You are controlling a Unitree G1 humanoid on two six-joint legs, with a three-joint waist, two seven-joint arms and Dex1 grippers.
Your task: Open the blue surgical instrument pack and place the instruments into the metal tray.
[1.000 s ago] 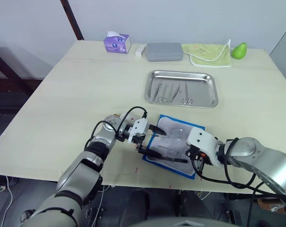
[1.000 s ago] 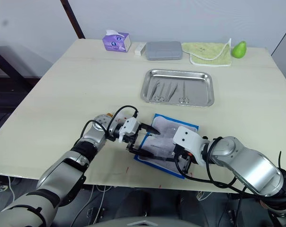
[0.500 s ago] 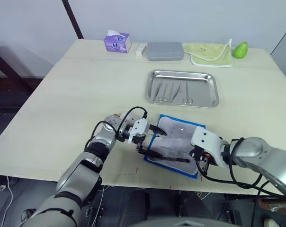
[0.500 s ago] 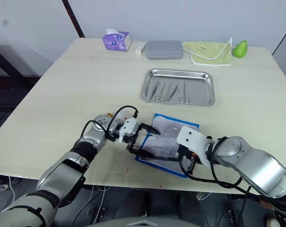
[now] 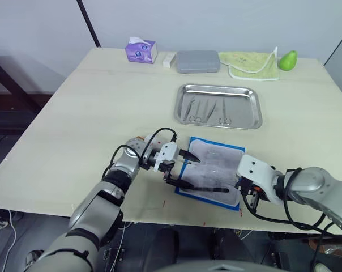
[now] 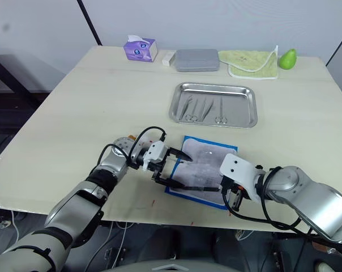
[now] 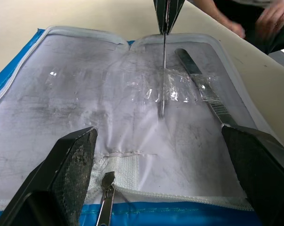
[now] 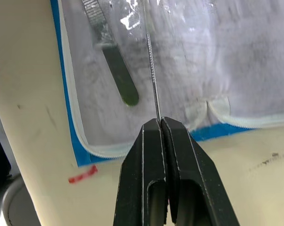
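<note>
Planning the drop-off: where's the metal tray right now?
In the left eye view the metal tray sits mid-table, right of centre, just beyond the opened blue surgical instrument pack and nearer than the grey case.

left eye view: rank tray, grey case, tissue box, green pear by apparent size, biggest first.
1. tray, clearly largest, though nearer the camera.
2. grey case.
3. tissue box.
4. green pear, smallest.
The last three sit along the table's far edge, so their order is fair.

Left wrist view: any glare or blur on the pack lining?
Left wrist view: white glare patches on the clear plastic strip over the opened bright blue pack's pale lining; the open left pincer's black fingers look soft up close. Left eye view: the shiny rectangular steel tray reflects light.
</note>
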